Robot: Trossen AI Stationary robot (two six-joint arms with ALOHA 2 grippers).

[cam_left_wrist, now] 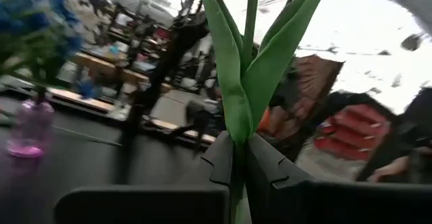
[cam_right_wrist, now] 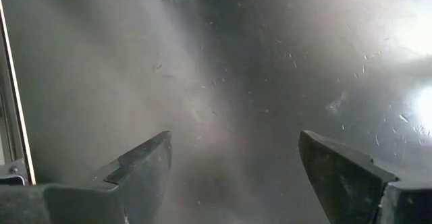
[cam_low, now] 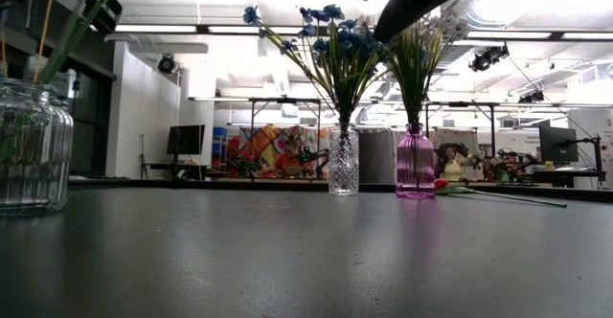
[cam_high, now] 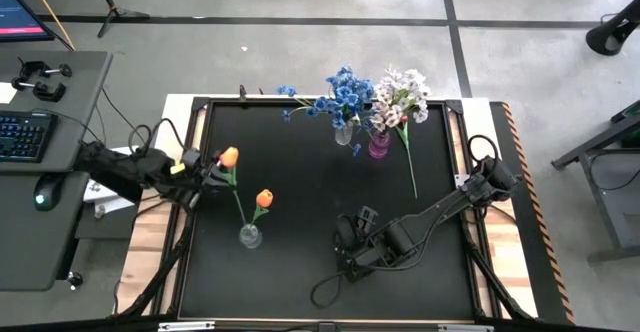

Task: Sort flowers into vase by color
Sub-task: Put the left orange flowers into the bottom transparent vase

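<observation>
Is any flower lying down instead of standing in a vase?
Yes. One flower lies flat on the table beside the purple vase, not in any vase. The left gripper holds an orange tulip in the air.

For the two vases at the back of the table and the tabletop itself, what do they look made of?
Clear vase: looks like cut or pressed glass, or a clear plastic copy; a faceted diamond pattern shows and the background comes through it.
Purple vase: tinted translucent glass or plastic, ribbed, glossy.
Tabletop: dark, smooth, semi-matte sheet; it throws soft reflections, and fine scratches show in the right wrist view. Exact material unclear.
</observation>
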